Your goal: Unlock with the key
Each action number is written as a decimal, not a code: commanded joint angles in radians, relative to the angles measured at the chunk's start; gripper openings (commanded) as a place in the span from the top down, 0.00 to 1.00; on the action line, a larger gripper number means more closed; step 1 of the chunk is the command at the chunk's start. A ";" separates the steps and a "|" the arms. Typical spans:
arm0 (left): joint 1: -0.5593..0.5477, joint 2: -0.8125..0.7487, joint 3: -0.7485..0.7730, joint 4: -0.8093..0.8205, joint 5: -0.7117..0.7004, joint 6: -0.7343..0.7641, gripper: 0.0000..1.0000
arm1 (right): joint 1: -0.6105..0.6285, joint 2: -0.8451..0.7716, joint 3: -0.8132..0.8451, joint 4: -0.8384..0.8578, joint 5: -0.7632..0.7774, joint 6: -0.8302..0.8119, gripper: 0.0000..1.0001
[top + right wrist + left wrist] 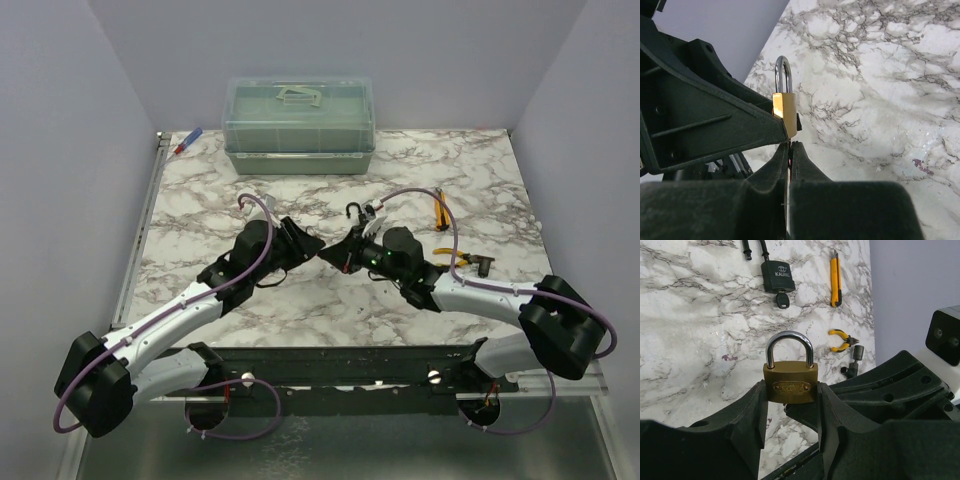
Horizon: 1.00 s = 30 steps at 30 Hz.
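Note:
My left gripper is shut on the small brass padlock, holding its body upright with the steel shackle closed on top. My right gripper is shut, its tips pressed right under that padlock. A thin reddish sliver shows between its jaws; I cannot tell what it is. A key, with its rounded black head, lies on the marble table, stuck in the bottom end of the black padlock, far from both grippers. In the top view the grippers meet at mid-table, left and right.
A green lidded box stands at the back. A yellow utility knife, yellow pliers and a dark fitting lie to the right. A red and blue pen lies at the back left corner.

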 commanded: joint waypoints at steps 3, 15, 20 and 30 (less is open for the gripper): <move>-0.033 -0.016 0.014 0.092 0.119 0.025 0.84 | -0.015 0.003 -0.088 0.299 0.025 -0.098 1.00; -0.043 -0.067 0.002 0.095 0.107 0.047 0.42 | -0.015 0.033 -0.162 0.459 -0.025 -0.109 1.00; -0.049 -0.078 0.001 0.095 0.105 0.055 0.25 | -0.015 0.041 -0.170 0.481 -0.026 -0.114 1.00; -0.052 -0.157 -0.018 0.048 0.035 0.070 0.10 | -0.015 0.014 -0.198 0.526 -0.056 -0.124 1.00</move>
